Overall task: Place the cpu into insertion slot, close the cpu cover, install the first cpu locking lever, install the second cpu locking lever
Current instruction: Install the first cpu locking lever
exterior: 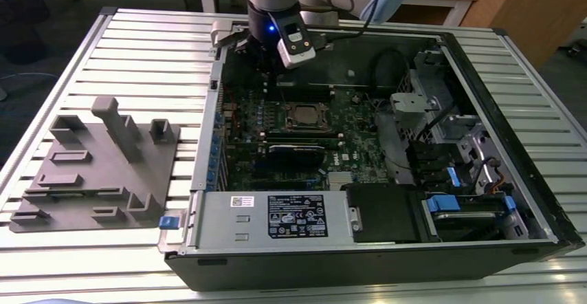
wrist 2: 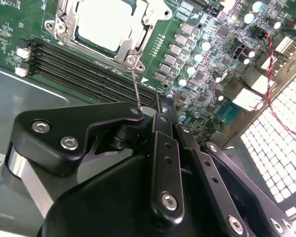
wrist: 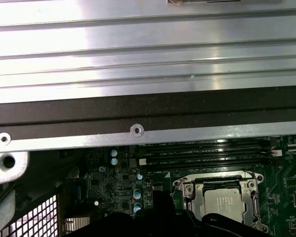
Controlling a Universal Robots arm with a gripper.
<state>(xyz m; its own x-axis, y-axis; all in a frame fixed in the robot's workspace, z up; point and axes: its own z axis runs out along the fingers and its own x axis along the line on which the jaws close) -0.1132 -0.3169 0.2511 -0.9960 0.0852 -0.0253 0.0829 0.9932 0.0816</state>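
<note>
Cpu (wrist 2: 106, 22) lies in the insertion slot (exterior: 307, 116) under its lowered cpu cover (wrist 2: 143, 19); from there the locking lever (wrist 2: 136, 84) runs straight to my gripper (wrist 2: 155, 108), fingers together at its tip.

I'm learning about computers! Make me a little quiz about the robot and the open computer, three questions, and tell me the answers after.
1. True or false: the cpu lies in the insertion slot.
2. What lies at the exterior view's left of the computer case? A) a grey fixture block B) a keyboard C) a monitor
3. Fill in: in the second wrist view, the thin locking lever rises from the slot's corner toward the ____.
Key: 1 true; 2 A; 3 gripper.
</note>
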